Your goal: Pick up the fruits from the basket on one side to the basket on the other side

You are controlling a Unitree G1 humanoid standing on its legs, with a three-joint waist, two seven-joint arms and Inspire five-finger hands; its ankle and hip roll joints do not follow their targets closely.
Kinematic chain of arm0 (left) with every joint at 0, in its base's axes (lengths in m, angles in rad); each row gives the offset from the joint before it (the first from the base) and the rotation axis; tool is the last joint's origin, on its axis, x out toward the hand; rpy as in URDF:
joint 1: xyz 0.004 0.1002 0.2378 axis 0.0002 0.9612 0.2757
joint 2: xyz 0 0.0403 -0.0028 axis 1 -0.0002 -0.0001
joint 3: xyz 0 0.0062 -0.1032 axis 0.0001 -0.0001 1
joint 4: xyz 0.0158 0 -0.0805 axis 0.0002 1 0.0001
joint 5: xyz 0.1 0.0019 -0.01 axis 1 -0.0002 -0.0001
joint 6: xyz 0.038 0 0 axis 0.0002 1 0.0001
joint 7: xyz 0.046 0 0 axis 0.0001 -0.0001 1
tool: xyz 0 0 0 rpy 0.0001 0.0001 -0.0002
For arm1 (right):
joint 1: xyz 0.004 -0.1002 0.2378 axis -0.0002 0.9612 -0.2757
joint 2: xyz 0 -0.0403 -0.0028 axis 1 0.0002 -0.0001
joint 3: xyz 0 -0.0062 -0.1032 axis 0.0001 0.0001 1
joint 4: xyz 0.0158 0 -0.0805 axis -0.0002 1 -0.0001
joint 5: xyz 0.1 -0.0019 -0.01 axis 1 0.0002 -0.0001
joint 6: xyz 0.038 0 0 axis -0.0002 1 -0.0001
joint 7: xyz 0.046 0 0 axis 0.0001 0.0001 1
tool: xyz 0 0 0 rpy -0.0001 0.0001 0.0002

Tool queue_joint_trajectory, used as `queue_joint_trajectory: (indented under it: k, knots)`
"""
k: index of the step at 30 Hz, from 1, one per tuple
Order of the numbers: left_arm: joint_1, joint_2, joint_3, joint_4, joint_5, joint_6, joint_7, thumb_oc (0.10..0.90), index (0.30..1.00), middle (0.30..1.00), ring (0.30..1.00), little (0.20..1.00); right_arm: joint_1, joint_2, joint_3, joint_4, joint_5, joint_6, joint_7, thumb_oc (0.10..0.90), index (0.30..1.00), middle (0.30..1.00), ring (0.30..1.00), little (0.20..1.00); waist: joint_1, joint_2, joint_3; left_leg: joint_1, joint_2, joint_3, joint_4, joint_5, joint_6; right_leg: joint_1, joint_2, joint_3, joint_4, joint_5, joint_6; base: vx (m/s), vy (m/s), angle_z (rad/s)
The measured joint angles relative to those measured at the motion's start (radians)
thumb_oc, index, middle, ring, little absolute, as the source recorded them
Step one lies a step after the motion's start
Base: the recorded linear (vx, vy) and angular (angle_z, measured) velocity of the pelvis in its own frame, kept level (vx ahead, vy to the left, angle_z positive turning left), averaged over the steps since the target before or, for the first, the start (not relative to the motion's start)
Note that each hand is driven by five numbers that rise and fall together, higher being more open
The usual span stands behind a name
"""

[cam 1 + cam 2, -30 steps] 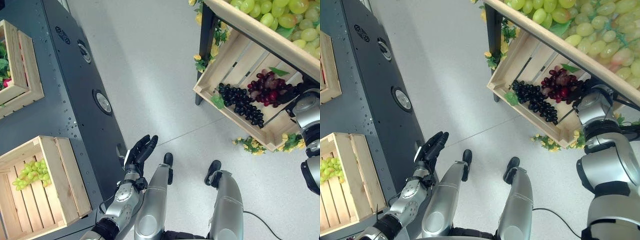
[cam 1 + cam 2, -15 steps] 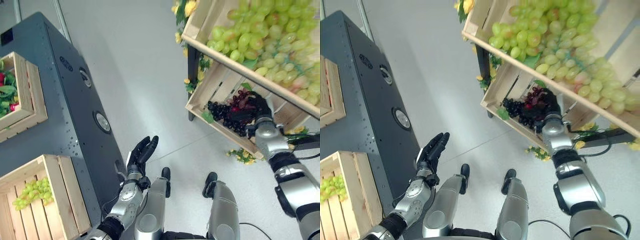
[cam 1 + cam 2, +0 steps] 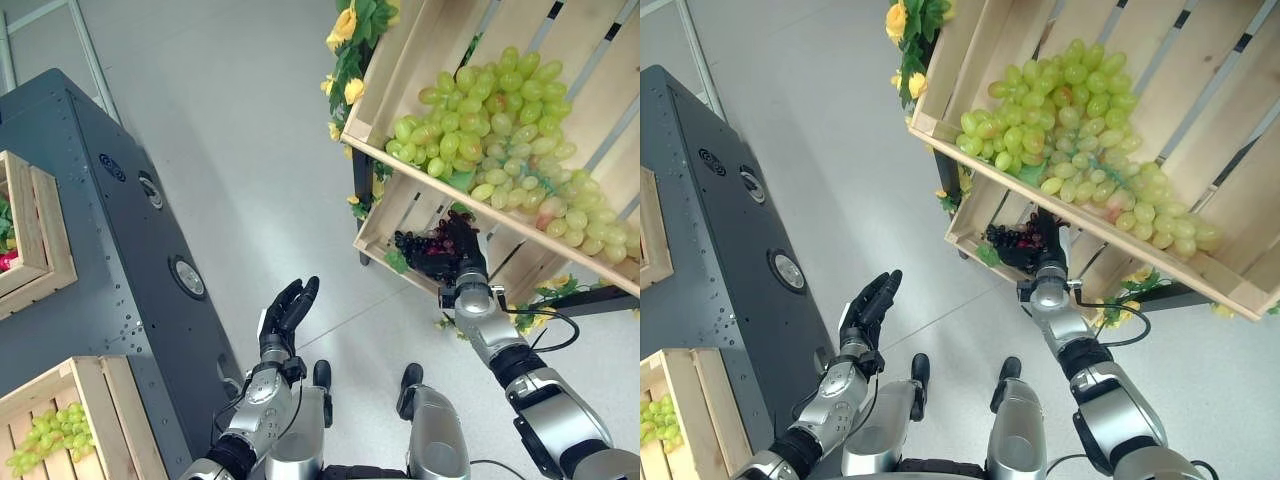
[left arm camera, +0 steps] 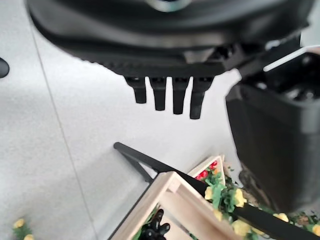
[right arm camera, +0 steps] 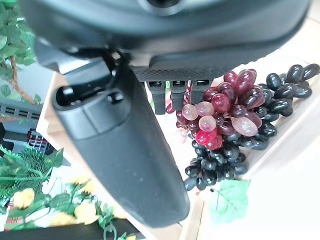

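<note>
1. Left eye view: the robot's right hand (image 3: 462, 262) reaches into the lower slatted wooden crate (image 3: 378, 233) of the tilted stand on the robot's right, over the cluster of dark black and red grapes (image 3: 420, 255). The upper wooden crate (image 3: 400, 60) holds a large heap of pale green grapes (image 3: 490, 150). On the robot's left, a light wooden crate (image 3: 110, 400) on the grey cabinet (image 3: 120, 260) holds a small green grape bunch (image 3: 45, 435).

2. Right eye view: the left hand (image 3: 865, 310) hangs idle with straight, spread fingers, apart from everything. The right arm stretches up and forward, wrist turned into the crate.

3. Left wrist view: its fingers (image 4: 167, 97) hang relaxed and hold nothing.

4. Right wrist view: the fingers (image 5: 172, 95) point slantwise down beside the red bunch (image 5: 220, 115), which lies on the black bunch (image 5: 225, 155); the thumb stands apart, so the hand is unclosed. The grapes look light but bumpy, loose and likely to sag or roll; closing round the bunch's thick upper part near the stem seems safest.
</note>
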Motion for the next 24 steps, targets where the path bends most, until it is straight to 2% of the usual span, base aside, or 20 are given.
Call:
queue_joint_trajectory:
  k: [5,9,15,24]
  knots:
    - [0.012,-0.003,0.046,0.007,-0.002,0.000,-0.016,0.800,0.900,0.900,0.900,0.900,0.061,0.017,0.016,-0.052,-0.046,-0.001,-0.004,0.800,0.900,0.900,0.900,0.900,-0.003,-0.011,-0.023,0.062,0.000,0.002,-0.059,0.007,0.002,0.069,0.011,-0.004,-0.072,0.017,0.012,0.06,0.019,0.00]
    - [0.049,-0.008,0.056,0.016,0.001,0.000,-0.017,0.800,0.900,0.900,0.900,0.900,0.145,0.028,0.057,-0.084,-0.091,-0.004,0.002,0.800,0.900,0.900,0.900,0.900,0.001,-0.017,-0.118,0.085,-0.001,0.001,-0.111,0.016,0.005,0.101,0.020,-0.008,-0.142,0.034,0.022,0.08,0.016,0.02]
    - [0.101,-0.026,0.071,0.051,0.001,0.002,-0.022,0.800,0.900,0.900,0.900,0.900,0.235,0.028,0.096,-0.125,-0.193,-0.045,0.039,0.800,0.900,0.900,0.900,0.900,0.004,-0.025,-0.218,0.113,-0.007,-0.006,-0.167,0.028,0.010,0.140,0.023,-0.027,-0.204,0.049,0.032,0.04,0.038,0.06]
    - [0.116,-0.038,0.098,0.060,0.013,0.002,-0.023,0.800,0.900,0.900,0.900,0.900,0.272,0.071,0.153,-0.125,-0.194,-0.060,0.110,0.800,0.900,0.900,0.900,0.900,0.043,-0.034,-0.262,0.097,-0.037,-0.051,-0.166,0.035,0.021,0.151,0.001,-0.052,-0.206,0.055,0.040,0.00,0.063,0.13]
